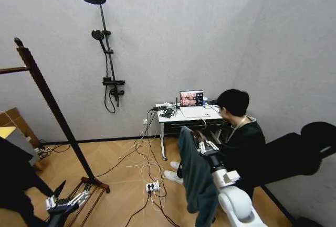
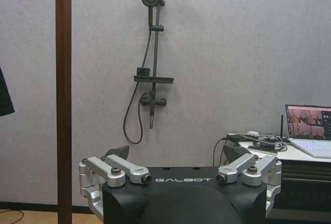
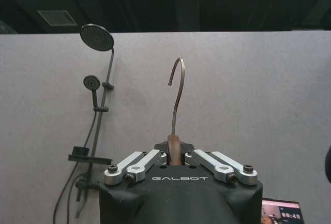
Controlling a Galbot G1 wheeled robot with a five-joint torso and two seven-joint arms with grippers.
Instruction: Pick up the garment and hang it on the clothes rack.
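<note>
Grey walls are surrounding you; the right gripper (image 3: 175,157) is clamping the hanger of the garment (image 1: 197,177), hanging mid-air — carrying step. The clothes rack (image 1: 50,98) is standing far left; the left gripper (image 2: 181,175) is idling open — you are needing to turn leftward.

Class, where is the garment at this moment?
In the head view the garment hangs from the right gripper, lower right, before the desk, far from the clothes rack at left.

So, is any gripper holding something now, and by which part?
The right gripper holds the garment by its hanger's neck, below the metal hook. The left gripper, low beside the clothes rack, holds nothing.
</note>
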